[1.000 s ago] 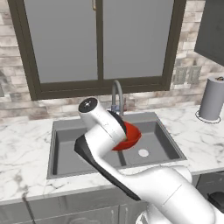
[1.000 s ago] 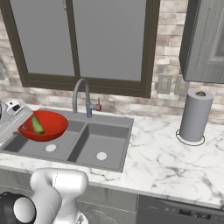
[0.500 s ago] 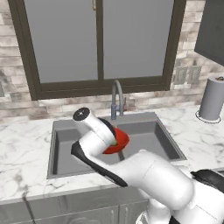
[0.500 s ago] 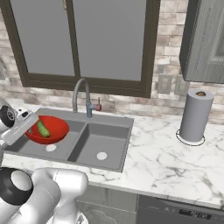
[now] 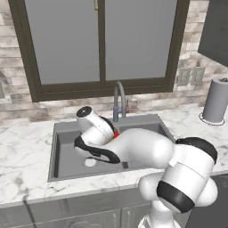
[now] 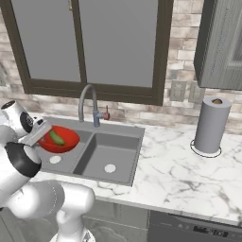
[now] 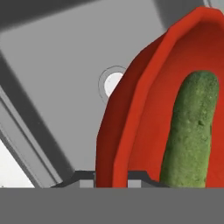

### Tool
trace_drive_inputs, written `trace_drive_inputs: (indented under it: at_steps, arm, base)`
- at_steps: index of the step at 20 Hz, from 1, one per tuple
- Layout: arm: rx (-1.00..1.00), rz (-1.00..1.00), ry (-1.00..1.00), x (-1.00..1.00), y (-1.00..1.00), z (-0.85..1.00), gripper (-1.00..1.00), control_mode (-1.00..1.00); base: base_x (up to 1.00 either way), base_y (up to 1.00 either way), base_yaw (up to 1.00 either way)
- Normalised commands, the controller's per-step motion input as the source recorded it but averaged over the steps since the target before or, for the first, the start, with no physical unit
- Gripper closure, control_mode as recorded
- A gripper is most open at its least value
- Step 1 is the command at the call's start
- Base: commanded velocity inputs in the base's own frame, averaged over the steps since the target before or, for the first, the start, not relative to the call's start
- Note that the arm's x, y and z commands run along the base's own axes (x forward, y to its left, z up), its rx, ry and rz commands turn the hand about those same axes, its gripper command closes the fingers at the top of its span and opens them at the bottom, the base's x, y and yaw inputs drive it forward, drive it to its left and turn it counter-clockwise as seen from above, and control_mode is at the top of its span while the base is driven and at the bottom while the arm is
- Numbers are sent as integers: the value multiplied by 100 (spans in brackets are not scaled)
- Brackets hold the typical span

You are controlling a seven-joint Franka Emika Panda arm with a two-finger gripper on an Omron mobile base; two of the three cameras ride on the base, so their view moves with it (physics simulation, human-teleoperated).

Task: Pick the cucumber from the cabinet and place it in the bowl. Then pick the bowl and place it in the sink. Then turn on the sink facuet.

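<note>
Claw [image 7: 111,177] closed on the rim of the bowl [image 7: 144,109], one tip either side of the red wall at the near edge; grip by the rim judged the sensible hold for a shallow dish too wide to span. Cucumber [image 7: 190,131] lying inside the bowl, lengthways, just beside the gripped rim and pointing away from the claw; first step thus judged complete. Bowl carried tilted, above the left basin of the sink [image 6: 101,158], not yet resting on the basin floor as far as can be told; pale drain [image 7: 114,83] visible just past the bowl's outer wall. Seen from the right base: bowl [image 6: 59,139] over the left basin, cucumber [image 6: 56,137] on top, claw [image 6: 40,137] at the bowl's left edge. Seen from the left base: only a sliver of red [image 5: 116,134] behind the arm; faucet [image 5: 118,100] upright behind the basins, untouched. Tilt noted as a risk; cucumber liable to slide toward the low side. Remaining: set down, release, faucet.
</note>
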Motion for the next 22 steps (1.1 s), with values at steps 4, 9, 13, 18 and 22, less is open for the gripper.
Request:
trace_drive_inputs:
  at_steps: [4,9,13,18,22]
  arm:
    - [0,6,2,22,37,-59,100,-100]
    - [0,4,0,16,35,-55,100,-100]
    - [0,0,0,31,15,-40,100,-100]
    - [2,0,5,46,3,-39,100,-100]
    - [0,0,12,49,8,-35,100,-100]
  base:
    - [0,0,0]
    - [0,0,0]
    - [0,0,0]
    - [0,0,0]
    - [0,0,0]
